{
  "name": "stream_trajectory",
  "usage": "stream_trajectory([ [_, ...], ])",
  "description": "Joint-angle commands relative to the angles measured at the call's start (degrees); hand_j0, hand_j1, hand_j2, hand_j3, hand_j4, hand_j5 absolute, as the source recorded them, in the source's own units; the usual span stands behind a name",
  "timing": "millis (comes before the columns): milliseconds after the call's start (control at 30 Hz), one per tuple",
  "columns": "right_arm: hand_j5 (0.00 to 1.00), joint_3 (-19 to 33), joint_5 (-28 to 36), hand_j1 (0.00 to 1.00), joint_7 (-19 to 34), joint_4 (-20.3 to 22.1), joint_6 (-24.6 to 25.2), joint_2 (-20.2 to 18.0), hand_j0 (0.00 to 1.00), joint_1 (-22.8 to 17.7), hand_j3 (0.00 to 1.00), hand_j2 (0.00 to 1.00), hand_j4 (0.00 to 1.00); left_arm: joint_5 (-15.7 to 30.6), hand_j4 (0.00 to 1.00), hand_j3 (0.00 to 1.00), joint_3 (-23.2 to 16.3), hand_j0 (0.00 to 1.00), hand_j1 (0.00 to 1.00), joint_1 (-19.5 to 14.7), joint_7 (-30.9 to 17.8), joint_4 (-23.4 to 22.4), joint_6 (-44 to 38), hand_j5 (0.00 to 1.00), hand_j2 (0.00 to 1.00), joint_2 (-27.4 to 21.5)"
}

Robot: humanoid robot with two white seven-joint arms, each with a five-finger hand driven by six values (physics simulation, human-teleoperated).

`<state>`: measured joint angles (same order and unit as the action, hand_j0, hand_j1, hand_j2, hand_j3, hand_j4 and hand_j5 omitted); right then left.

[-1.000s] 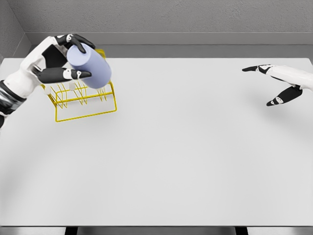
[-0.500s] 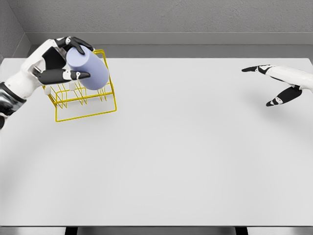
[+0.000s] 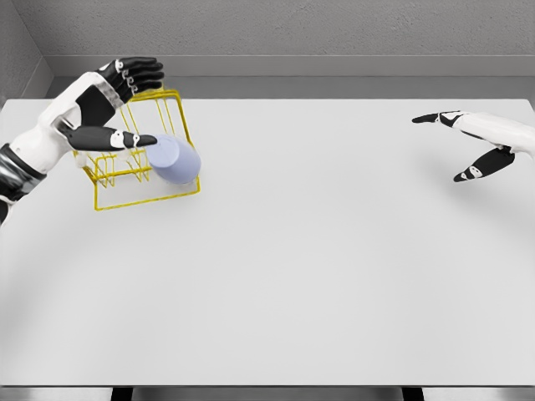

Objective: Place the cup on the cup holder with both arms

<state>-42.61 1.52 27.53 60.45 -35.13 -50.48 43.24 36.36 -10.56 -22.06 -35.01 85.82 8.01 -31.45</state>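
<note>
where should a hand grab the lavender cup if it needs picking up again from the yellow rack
Grip the cup across its round side wall, coming from above and from the right, the table side. It sits low at the right end of the yellow wire rack, apparently tipped, so prongs and frame likely block its left and back. The left hand hovers open just left of it; the right hand is far off.

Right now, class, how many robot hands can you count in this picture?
2. The left hand is at the upper left, fingers spread above the yellow cup holder and the lavender cup. The right hand hovers open at the far right.
</note>
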Motion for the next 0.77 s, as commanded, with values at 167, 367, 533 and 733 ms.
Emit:
stream_trajectory([
  [167,1.0,0.07,0.41,1.0,-0.02,0.02,0.13,-0.06,1.0,0.0,1.0,1.0,1.0,0.56,0.98,0.98,0.19,0.98,0.98,0.09,0.01,1.46,-0.01,0.98,0.98,-0.19],
  [367,1.0,0.07,0.41,1.0,-0.02,0.02,0.13,-0.06,1.0,0.0,1.0,1.0,1.0,3.02,1.0,1.0,2.29,1.0,1.0,4.04,0.01,8.22,1.66,1.0,1.0,-3.26],
  [533,1.0,-0.02,0.41,1.0,-0.02,0.02,0.13,-0.15,1.0,0.0,1.0,1.0,1.0,3.2,1.0,1.0,1.68,1.0,1.0,10.45,0.01,12.71,20.37,1.0,1.0,-10.99],
  [733,1.0,-0.02,0.41,1.0,-0.02,0.02,0.13,-0.06,1.0,0.0,1.0,1.0,1.0,0.12,1.0,1.0,0.1,1.0,1.0,13.89,0.01,14.2,23.46,1.0,1.0,-13.02],
])
